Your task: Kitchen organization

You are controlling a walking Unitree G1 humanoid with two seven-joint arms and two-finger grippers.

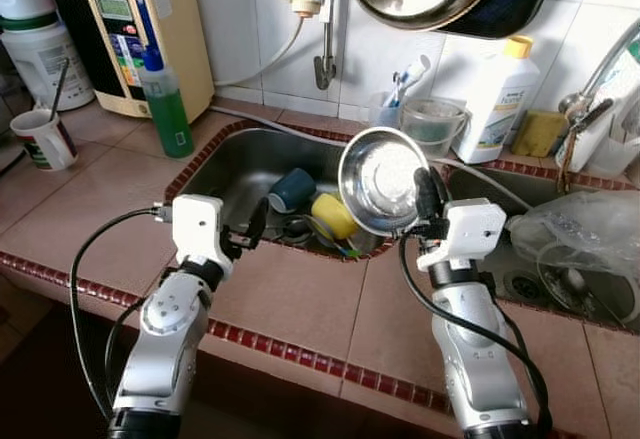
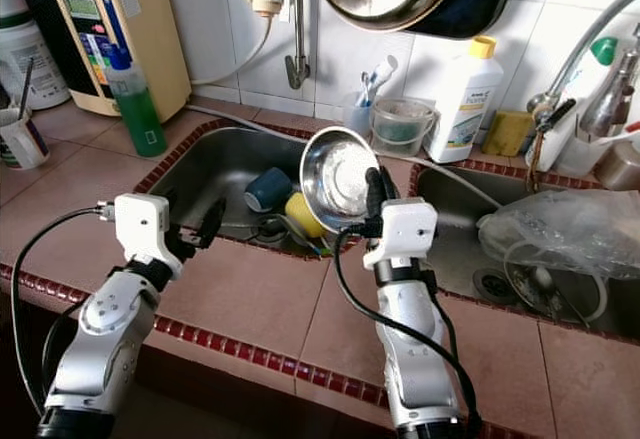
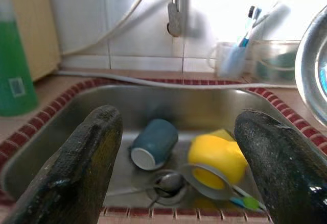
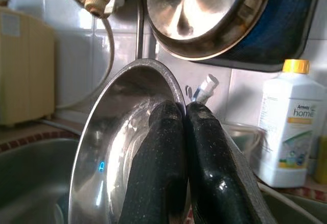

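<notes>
So everything here hangs around the sink [image 1: 215, 164]. Left of it on the tabletop [image 1: 90, 209] there's a green bottle [image 1: 166, 104]. The left gripper [image 1: 252, 231] hovers at the sink's front edge, fingers spread wide, holding nothing. Down in the sink lie a blue cup [image 1: 291, 189] and a yellow cup [image 1: 334, 215]. The right gripper [image 1: 428, 197] is pinching the rim of a steel bowl [image 1: 378, 179], tipped on edge above the sink's right side. Looks like it's mid-carry, dishes coming out; I'd guess the next move is finding a spot to set the bowl down without it slipping.
</notes>
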